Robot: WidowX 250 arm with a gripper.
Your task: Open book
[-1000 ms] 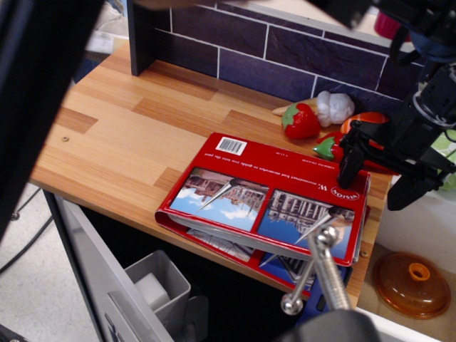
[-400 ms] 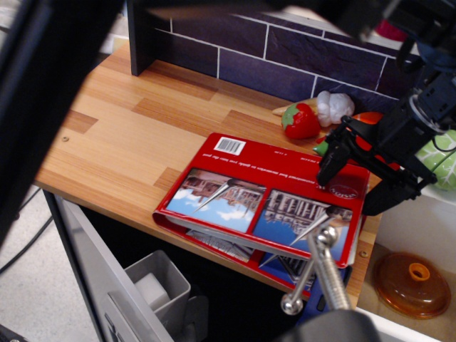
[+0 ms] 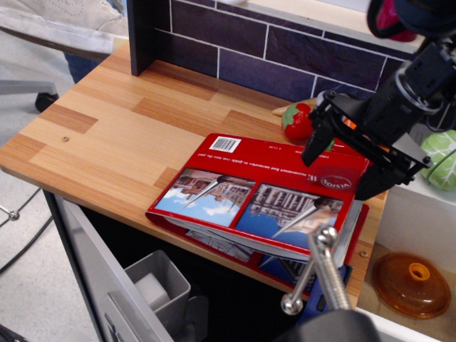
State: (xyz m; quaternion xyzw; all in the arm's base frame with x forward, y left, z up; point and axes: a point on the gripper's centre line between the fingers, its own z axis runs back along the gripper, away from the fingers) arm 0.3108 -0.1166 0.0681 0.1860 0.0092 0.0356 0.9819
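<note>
The book lies closed on the wooden counter, near its front right edge. Its glossy red cover faces up, with two building photos, a barcode at the far left corner, and white pages showing along the front. The cover's front edge sits slightly raised over the pages. My gripper hangs over the book's far right corner. It is open, with one black finger over the cover's far edge and the other at the right edge. I cannot tell whether the fingers touch the cover.
A toy strawberry lies just behind the book, against the dark brick backsplash. A green toy vegetable is at the right. A dark upright post stands at the back. Below the counter are a metal handle, a grey bin and an orange lid.
My gripper has moved slightly left, still over the book's far right corner. The book has shifted slightly left. A dark blurred shape at the left has left the view.
</note>
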